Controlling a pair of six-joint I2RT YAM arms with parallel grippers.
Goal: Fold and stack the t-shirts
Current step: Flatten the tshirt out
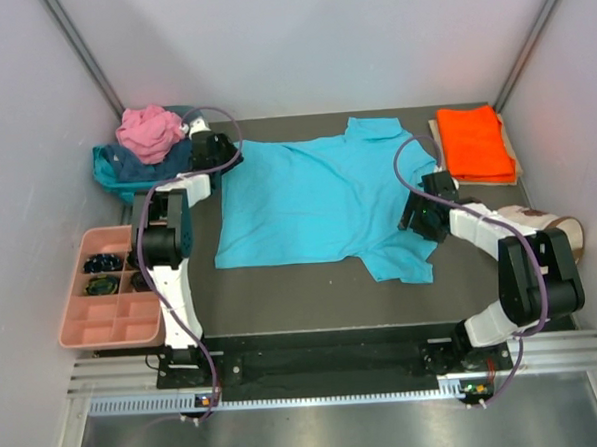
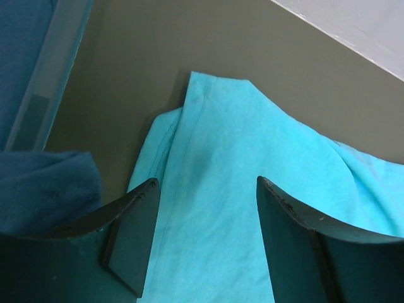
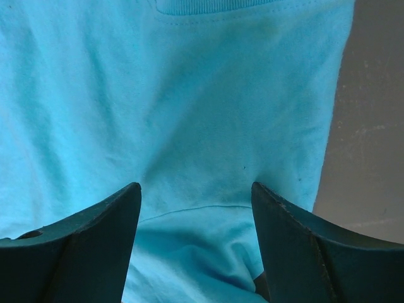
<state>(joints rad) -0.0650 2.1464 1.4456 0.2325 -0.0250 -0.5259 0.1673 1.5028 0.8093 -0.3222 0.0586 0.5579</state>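
T-shirts, five: one turquoise t-shirt point(image 1: 312, 198), one orange t-shirt point(image 1: 474, 142), heap point(image 1: 146, 146) of three.

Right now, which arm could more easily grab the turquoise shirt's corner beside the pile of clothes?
Left. The left gripper, open, hovers by that corner of the turquoise shirt; the right gripper is at the opposite end, by the collar.
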